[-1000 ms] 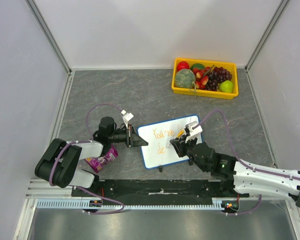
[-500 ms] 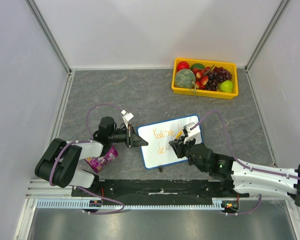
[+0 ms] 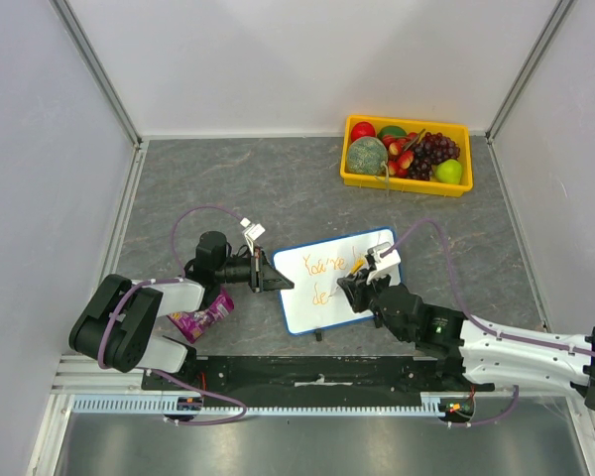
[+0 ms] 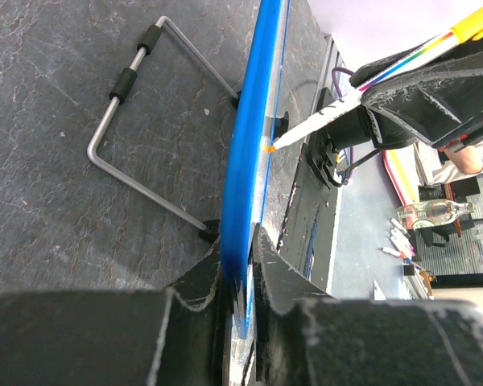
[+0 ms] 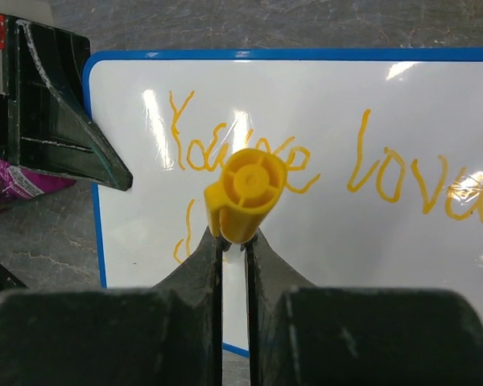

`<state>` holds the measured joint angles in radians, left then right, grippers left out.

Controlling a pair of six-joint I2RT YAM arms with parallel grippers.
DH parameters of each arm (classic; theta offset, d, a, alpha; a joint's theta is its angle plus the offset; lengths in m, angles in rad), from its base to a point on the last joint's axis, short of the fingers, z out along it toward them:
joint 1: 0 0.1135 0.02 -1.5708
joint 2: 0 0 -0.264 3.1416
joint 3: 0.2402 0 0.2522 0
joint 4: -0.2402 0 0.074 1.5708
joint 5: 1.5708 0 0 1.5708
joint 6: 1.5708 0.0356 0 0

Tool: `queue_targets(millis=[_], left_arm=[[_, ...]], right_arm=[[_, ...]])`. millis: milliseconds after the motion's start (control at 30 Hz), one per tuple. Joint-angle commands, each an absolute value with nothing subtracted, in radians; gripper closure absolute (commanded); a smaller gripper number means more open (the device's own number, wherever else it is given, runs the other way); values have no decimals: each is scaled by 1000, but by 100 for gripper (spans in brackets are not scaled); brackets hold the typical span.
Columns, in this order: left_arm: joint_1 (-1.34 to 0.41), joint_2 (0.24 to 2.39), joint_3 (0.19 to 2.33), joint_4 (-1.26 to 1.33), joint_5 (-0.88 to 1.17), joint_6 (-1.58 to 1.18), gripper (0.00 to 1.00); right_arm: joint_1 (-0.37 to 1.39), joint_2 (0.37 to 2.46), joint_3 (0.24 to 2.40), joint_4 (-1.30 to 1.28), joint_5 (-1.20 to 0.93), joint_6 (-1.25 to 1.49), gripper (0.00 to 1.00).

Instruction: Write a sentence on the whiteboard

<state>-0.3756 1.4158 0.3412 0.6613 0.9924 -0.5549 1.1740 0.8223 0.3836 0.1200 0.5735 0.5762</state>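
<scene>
The whiteboard (image 3: 312, 307), white with a blue frame, stands tilted on the grey table. My left gripper (image 3: 268, 276) is shut on its left edge; in the left wrist view the blue frame (image 4: 253, 145) runs between the jaws of that gripper (image 4: 243, 241). The sentence (image 3: 325, 266) is orange lettering, "You're loved" (image 5: 370, 173) on the top line and the start of a second line (image 5: 183, 233) below. My right gripper (image 5: 235, 241) is shut on a marker (image 5: 245, 193) with a yellow end. The marker's orange tip (image 4: 270, 147) touches the board face.
A yellow tray (image 3: 407, 184) of fruit sits at the back right. A purple packet (image 3: 203, 319) lies by the left arm. The board's wire stand (image 4: 145, 121) rests on the table behind it. Enclosure walls stand on three sides.
My right gripper with the marker has barely moved at the board's second line. The left gripper and the board have stayed still.
</scene>
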Motion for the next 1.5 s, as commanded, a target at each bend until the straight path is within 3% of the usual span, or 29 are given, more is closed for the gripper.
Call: queue_targets(millis=[0, 600, 1467], left_arm=[[-380, 1439, 337, 614, 934, -465, 98], [-379, 1437, 336, 615, 934, -466, 98], [-379, 1436, 336, 614, 933, -466, 98]], right_arm=[[1160, 804, 382, 68, 661, 568, 100], [1154, 841, 453, 100, 640, 532, 100], [1154, 825, 354, 58, 578, 604, 100]])
